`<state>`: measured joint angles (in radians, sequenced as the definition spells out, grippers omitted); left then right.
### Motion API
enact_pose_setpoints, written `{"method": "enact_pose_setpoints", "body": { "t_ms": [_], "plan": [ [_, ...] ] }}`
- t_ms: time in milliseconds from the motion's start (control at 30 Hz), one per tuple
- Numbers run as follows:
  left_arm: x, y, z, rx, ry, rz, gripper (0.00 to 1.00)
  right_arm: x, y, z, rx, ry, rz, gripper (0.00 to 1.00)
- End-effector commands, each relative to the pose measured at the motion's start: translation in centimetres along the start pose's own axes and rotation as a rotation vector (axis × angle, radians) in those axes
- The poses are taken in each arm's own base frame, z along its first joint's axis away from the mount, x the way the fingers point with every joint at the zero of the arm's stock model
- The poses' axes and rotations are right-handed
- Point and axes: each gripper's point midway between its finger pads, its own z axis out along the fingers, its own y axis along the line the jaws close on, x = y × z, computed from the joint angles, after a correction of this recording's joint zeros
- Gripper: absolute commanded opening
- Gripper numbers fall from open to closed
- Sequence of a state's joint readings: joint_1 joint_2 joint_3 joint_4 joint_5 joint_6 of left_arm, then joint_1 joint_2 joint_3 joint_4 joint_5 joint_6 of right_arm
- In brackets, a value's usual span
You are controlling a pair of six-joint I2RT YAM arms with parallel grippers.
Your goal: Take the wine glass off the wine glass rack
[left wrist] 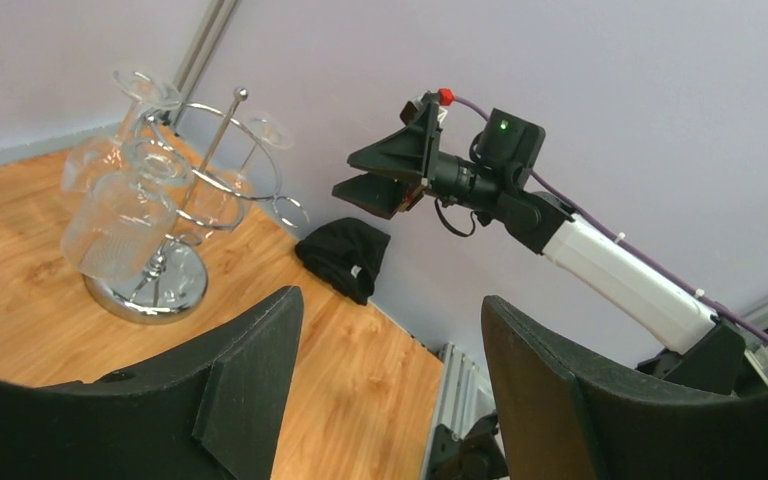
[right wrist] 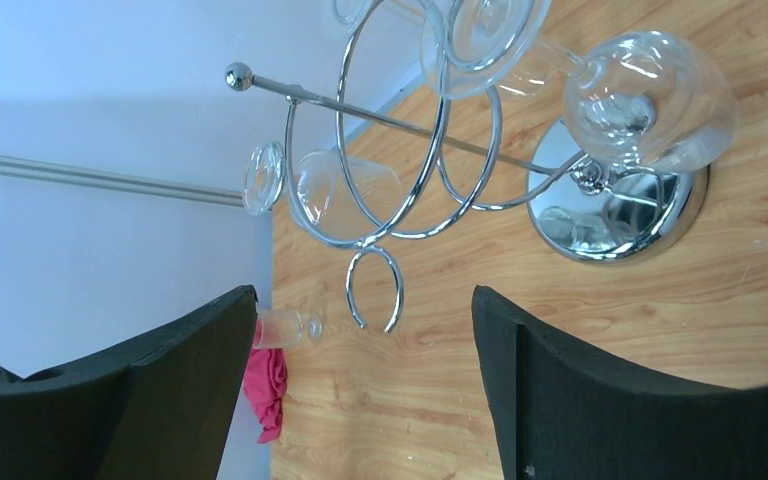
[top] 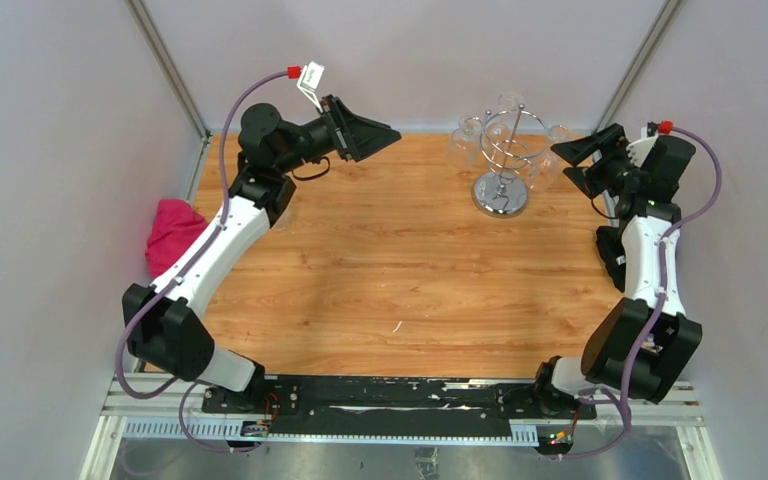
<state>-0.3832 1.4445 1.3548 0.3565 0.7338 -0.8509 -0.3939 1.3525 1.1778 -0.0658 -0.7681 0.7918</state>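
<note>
Over the counter (top: 380,270) at 11 o'clock, our left tool (top: 396,135) is spread wide and empty. At 1 o'clock stands the wine glass rack (top: 501,158), with a wine glass (left wrist: 120,225) hanging upside down on it. Near its 3 o'clock side, our right tool (top: 562,160) is spread wide and empty too.

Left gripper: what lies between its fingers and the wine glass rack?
Only bare table, seen in the top view, separates the open left gripper from the wine glass rack.
</note>
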Motion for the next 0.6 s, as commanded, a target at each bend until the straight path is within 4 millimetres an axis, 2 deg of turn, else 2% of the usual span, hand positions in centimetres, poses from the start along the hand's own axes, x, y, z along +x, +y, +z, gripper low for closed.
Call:
{"method": "enact_pose_setpoints", "body": {
  "t_ms": [0,67,200,333,467,567],
  "plan": [
    [0.7,1.0,0.8,0.001,0.014,-0.029,0.71,-1.3,-1.0,0.7,-0.02,-0.017,0.033,0.83],
    [0.8,1.2,0.7,-0.006,0.013,-0.029,0.71,-1.7,-1.2,1.2,-0.036,-0.013,0.048,0.83],
    [0.4,2.1,1.1,-0.036,-0.013,-0.026,0.71,-1.3,-1.2,1.9,-0.076,0.028,0.076,0.82],
    [0.6,3.4,3.4,-0.02,0.015,-0.071,0.72,-0.7,-1.1,1.4,-0.08,0.034,0.072,0.82],
    [1.8,6.4,6.2,-0.031,0.046,-0.134,0.75,-0.3,-0.7,1.0,-0.089,0.037,0.066,0.82],
    [2.4,8.1,8.4,-0.025,0.064,-0.187,0.7,-0.1,-0.3,0.6,-0.099,0.038,0.061,0.82]
  ]
}}
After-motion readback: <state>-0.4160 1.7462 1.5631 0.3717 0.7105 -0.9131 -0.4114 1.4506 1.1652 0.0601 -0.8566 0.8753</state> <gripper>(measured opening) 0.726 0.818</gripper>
